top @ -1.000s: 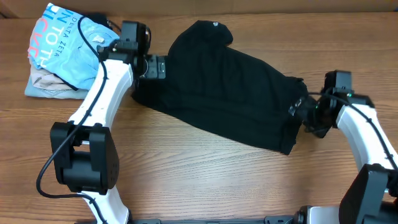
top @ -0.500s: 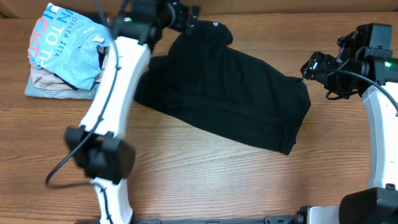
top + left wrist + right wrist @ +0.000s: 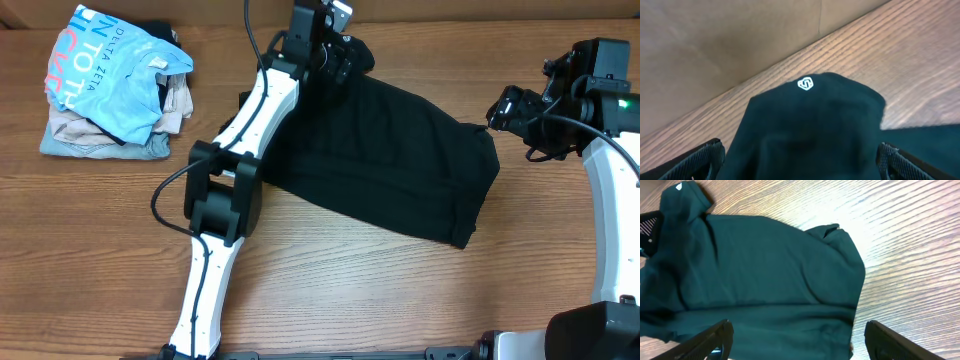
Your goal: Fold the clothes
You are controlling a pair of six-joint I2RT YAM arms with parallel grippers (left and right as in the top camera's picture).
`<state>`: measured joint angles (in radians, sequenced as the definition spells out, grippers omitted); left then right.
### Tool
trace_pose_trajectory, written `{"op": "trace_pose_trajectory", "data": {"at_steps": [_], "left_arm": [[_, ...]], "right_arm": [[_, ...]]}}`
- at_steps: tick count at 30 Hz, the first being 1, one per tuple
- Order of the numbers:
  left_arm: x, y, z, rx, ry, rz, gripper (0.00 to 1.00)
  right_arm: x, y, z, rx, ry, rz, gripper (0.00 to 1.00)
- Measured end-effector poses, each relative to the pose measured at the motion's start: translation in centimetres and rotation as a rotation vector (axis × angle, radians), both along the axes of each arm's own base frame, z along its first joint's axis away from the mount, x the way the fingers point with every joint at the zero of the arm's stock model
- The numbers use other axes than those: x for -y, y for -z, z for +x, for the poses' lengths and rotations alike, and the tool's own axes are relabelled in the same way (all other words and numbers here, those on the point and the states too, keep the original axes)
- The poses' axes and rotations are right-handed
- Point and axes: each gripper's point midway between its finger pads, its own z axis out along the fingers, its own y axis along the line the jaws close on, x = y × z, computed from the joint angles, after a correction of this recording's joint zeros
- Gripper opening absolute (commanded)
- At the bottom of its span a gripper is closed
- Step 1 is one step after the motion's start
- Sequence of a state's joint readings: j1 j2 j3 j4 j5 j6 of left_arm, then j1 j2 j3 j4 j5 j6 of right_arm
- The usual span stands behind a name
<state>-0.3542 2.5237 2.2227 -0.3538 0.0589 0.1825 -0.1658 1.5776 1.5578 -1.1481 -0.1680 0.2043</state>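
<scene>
The black shirt (image 3: 380, 160) lies folded in a slanted strip across the middle of the table. Its far corner bears a small white logo (image 3: 805, 84). My left gripper (image 3: 340, 55) hovers over that far corner, open and empty, with both fingers wide apart over the fabric in the left wrist view (image 3: 800, 170). My right gripper (image 3: 505, 105) is raised beside the shirt's right end, open and empty. In the right wrist view (image 3: 800, 345) the shirt (image 3: 755, 275) spreads below it.
A light blue printed T-shirt (image 3: 110, 70) lies on beige folded garments (image 3: 95, 140) at the back left. A cardboard wall (image 3: 730, 35) runs along the table's far edge. Bare wood (image 3: 400, 290) lies in front of the shirt.
My left gripper has moved from the shirt's left edge up to its far corner. My right gripper rose off the shirt's right edge and then held still. The shirt lies as before.
</scene>
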Motion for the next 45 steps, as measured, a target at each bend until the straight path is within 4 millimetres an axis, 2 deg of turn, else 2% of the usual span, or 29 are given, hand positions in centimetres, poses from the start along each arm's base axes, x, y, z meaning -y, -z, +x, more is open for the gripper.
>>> {"op": "trace_pose_trajectory", "data": {"at_steps": [4, 7, 13, 15, 20, 29, 34, 41, 43, 45], "left_arm": [[0.0, 1.4, 0.5, 0.006, -0.005, 0.007, 1.00], [-0.3, 3.3, 0.5, -0.020, -0.016, 0.027, 1.00], [-1.7, 7.8, -0.7, -0.123, -0.056, 0.104, 0.99], [-2.3, 8.3, -0.9, -0.144, -0.085, 0.118, 0.99], [-3.5, 8.6, -2.0, -0.216, -0.154, 0.146, 1.00], [-6.0, 9.2, -6.9, -0.450, -0.262, 0.199, 1.00], [-6.6, 9.3, -8.6, -0.521, -0.303, 0.207, 1.00], [-6.9, 8.4, -8.7, -0.529, -0.308, 0.224, 1.00], [-6.3, 7.2, -7.3, -0.477, -0.304, 0.196, 1.00], [-5.2, 5.0, -5.2, -0.392, -0.289, 0.129, 1.00]], "right_arm": [[0.3, -0.2, 0.4, 0.016, 0.005, -0.013, 0.87], [0.4, -0.3, 0.8, 0.031, 0.007, -0.020, 0.87], [0.5, 0.5, 1.2, 0.016, 0.008, -0.020, 0.87], [0.5, 1.1, 1.4, 0.001, 0.008, -0.017, 0.87], [0.6, 2.6, 1.4, -0.048, 0.008, -0.010, 0.87], [0.6, 2.8, 1.4, -0.053, 0.008, -0.008, 0.87], [0.5, 2.8, 1.4, -0.054, 0.007, -0.008, 0.87], [0.5, 2.7, 1.5, -0.050, 0.008, -0.008, 0.87], [0.6, 2.7, 1.5, -0.049, 0.007, -0.009, 0.87], [0.5, 2.7, 1.5, -0.049, 0.007, -0.007, 0.87]]}}
